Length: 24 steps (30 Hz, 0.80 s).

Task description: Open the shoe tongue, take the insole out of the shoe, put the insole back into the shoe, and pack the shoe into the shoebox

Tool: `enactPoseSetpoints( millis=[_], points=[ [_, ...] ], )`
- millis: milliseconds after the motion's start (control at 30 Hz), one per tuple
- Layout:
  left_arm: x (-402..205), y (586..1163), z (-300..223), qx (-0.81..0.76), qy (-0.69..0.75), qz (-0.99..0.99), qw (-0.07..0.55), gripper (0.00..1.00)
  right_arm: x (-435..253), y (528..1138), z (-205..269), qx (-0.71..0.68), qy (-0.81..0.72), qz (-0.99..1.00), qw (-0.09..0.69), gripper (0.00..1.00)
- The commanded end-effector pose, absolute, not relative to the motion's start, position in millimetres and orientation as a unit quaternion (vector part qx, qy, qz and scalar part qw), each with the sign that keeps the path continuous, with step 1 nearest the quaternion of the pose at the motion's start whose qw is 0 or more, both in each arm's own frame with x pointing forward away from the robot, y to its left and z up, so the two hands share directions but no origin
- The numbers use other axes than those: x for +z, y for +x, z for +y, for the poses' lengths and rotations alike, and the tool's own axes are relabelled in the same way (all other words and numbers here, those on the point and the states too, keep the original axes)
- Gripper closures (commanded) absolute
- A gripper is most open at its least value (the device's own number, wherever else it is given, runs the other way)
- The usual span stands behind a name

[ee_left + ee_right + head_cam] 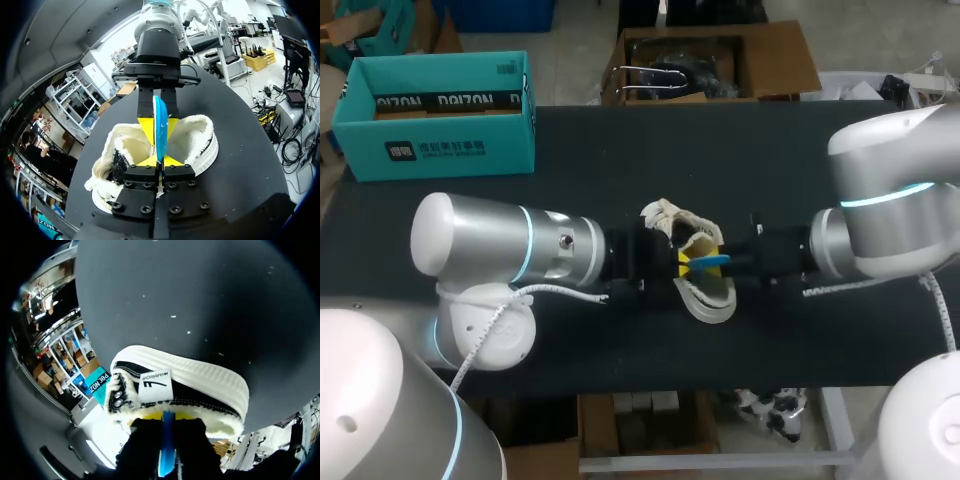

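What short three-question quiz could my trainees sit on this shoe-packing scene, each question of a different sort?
1. Fill in: the open teal cardboard shoebox stands at the black table's far ___ corner.
2. True or false: the white fleece-lined shoe already lies in the shoebox.
3. The thin blue insole is: A flat on the table; B gripped by both the left gripper and the right gripper at the shoe's opening; C in the shoebox.
Key: 1 left; 2 false; 3 B.
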State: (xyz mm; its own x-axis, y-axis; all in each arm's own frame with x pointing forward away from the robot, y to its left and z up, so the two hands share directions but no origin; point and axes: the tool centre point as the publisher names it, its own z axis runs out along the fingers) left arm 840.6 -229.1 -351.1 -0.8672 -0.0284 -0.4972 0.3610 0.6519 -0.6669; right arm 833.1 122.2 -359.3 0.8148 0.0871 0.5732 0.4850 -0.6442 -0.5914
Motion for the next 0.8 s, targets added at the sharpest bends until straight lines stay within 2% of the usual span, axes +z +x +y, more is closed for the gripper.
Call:
enactPoseSetpoints(
  millis=[33, 67, 133, 333, 367, 400, 467, 567, 600, 633, 800],
  points=[
    [-350, 839, -229, -0.403, 0.094, 0.878, 0.239, 0.78, -361, 838, 122, -0.245, -0.875, -0.163, 0.384, 1.00],
    [-349, 837, -229, -0.404, 0.096, 0.878, 0.238, 0.64, -362, 837, 122, -0.245, -0.875, -0.162, 0.384, 1.00],
    [-347, 833, -230, -0.406, 0.102, 0.876, 0.240, 0.59, -362, 835, 121, -0.246, -0.875, -0.161, 0.385, 1.00],
    [-339, 823, -237, -0.415, 0.115, 0.869, 0.244, 0.58, -362, 832, 121, -0.246, -0.875, -0.159, 0.385, 1.00],
    [-338, 822, -238, -0.416, 0.117, 0.868, 0.245, 0.60, -362, 832, 121, -0.246, -0.875, -0.160, 0.385, 1.00],
    [-337, 821, -239, -0.417, 0.118, 0.867, 0.245, 0.68, -362, 832, 121, -0.245, -0.875, -0.160, 0.385, 1.00],
    [-336, 819, -241, -0.417, 0.120, 0.866, 0.248, 1.00, -361, 831, 121, -0.245, -0.875, -0.161, 0.385, 1.00],
    [-336, 818, -243, -0.417, 0.123, 0.865, 0.250, 1.00, -359, 827, 120, -0.246, -0.875, -0.160, 0.386, 1.00],
    [-336, 818, -243, -0.416, 0.124, 0.865, 0.250, 1.00, -358, 825, 120, -0.248, -0.874, -0.159, 0.385, 0.94],
    [-336, 818, -243, -0.416, 0.124, 0.865, 0.251, 1.00, -357, 823, 119, -0.249, -0.875, -0.158, 0.384, 0.75],
    [-338, 820, -240, -0.415, 0.121, 0.866, 0.251, 1.00, -351, 809, 115, -0.260, -0.875, -0.153, 0.378, 0.57]
  ],
)
